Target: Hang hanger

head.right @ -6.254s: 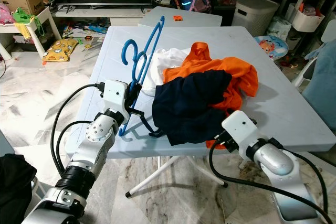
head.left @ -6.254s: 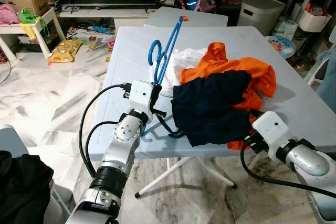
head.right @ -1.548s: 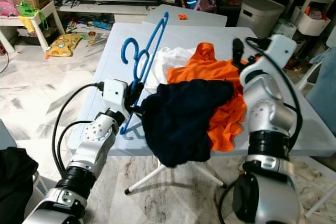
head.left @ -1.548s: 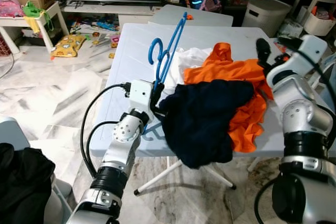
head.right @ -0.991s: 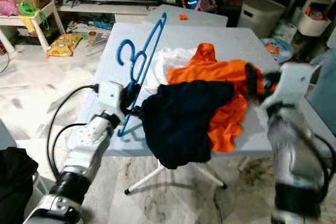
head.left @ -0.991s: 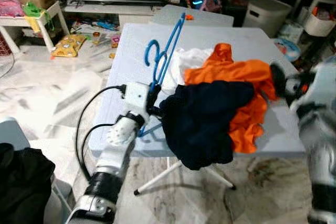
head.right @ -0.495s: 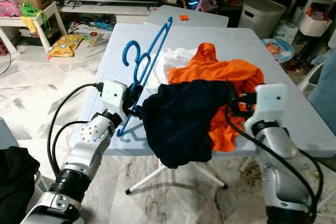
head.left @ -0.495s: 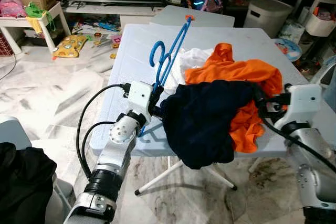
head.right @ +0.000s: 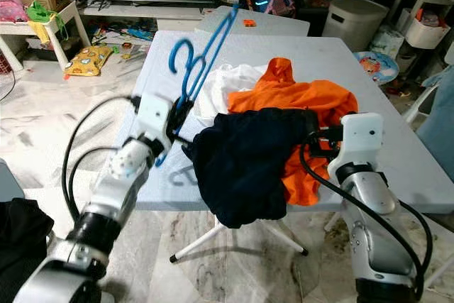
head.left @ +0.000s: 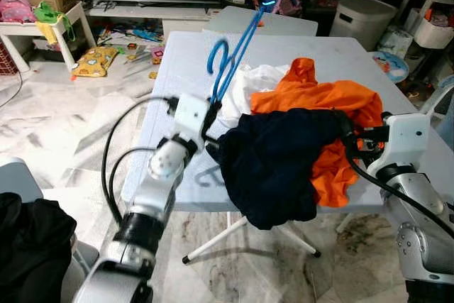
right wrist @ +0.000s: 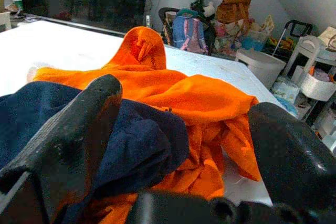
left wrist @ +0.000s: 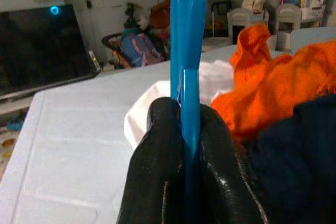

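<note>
Left wrist view has the left gripper [left wrist: 184, 145] clamped tight on the blue hanger [left wrist: 187, 45], which rises straight up between its fingers, above the table [head.left: 181, 83]. The right gripper [right wrist: 173, 145] stands wide apart against the navy garment [head.left: 273, 164] and orange garment [head.left: 333, 104].
</note>
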